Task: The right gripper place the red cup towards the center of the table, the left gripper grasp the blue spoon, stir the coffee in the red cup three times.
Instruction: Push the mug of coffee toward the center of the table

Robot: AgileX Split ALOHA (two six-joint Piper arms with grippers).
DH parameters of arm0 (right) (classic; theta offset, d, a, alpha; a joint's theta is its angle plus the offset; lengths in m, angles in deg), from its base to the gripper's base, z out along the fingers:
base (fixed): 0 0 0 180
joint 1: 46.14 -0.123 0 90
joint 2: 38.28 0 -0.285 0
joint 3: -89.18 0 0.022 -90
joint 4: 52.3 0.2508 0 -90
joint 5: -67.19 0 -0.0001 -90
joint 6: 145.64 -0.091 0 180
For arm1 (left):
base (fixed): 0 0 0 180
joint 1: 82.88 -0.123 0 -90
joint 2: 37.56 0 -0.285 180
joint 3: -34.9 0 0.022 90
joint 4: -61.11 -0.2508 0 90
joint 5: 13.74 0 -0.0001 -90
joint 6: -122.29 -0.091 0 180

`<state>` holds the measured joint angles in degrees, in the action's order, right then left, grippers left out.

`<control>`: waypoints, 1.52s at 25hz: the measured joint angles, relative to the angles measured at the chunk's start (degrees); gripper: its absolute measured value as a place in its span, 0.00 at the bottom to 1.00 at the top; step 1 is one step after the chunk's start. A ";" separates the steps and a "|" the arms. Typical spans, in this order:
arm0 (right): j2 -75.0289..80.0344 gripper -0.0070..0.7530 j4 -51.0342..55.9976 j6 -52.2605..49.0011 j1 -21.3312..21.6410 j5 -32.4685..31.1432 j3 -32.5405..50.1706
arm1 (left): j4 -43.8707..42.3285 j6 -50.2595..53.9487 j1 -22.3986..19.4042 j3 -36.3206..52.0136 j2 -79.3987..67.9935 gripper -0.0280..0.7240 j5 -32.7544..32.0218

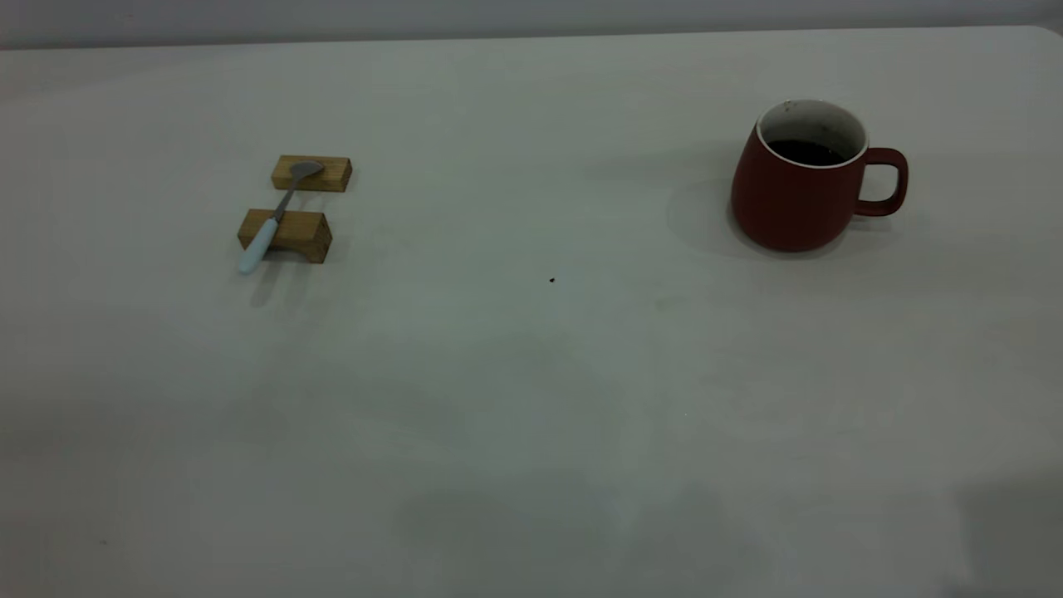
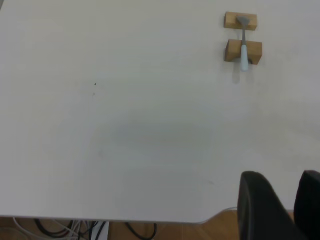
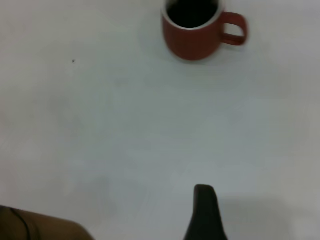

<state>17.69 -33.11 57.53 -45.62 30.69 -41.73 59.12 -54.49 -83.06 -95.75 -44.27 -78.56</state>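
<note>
The red cup (image 1: pixel 796 195) is seen upright at the table's (image 1: pixel 531 399) right, coffee (image 1: pixel 804 152) inside; the blue spoon (image 1: pixel 278 214) is bridged across two blocks (image 1: pixel 286 234) at left; the left gripper (image 2: pixel 282 207) is seemingly parted, empty; the right gripper is empty, but whether it is open or closed cannot be told.

Pale grey wall (image 1: pixel 531 17) behind, wooden floor (image 2: pixel 165 232) with dark cables (image 2: pixel 65 229) below.

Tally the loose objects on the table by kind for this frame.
Rectangular wooden blocks: 2
Pale-blue-handled metal spoon, resting across both blocks: 1
Rounded dark red ceramic mug holding dark liquid: 1
Total: 4
</note>
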 joint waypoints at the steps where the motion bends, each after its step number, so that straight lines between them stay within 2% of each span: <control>1: 4.08 0.83 1.90 3.52 0.00 2.94 -0.06 | 0.00 0.00 0.00 0.00 0.00 0.36 0.00; 4: 16.25 0.81 8.27 12.17 0.00 8.61 -1.92 | 0.00 0.00 0.00 0.00 0.00 0.36 0.00; 8: 31.67 0.78 17.10 24.39 0.00 11.40 -8.39 | 0.00 0.00 0.00 0.00 0.00 0.36 0.00; 19: 59.68 0.77 22.50 71.69 0.60 13.70 -25.02 | 0.00 0.00 0.00 0.00 0.00 0.36 0.00; 26: 70.72 0.77 27.10 92.51 3.72 12.95 -33.85 | 0.00 0.00 0.00 0.00 0.00 0.36 0.00; 30: 74.98 0.77 31.03 98.10 3.86 12.95 -37.82 | 0.00 0.00 0.00 0.00 0.00 0.36 0.00; 38: 82.70 0.77 32.46 98.79 3.86 12.66 -44.39 | 0.00 0.00 0.00 0.00 0.00 0.36 0.00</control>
<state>100.39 -0.65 156.32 -41.76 43.35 -86.12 59.12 -54.49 -83.06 -95.75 -44.27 -78.56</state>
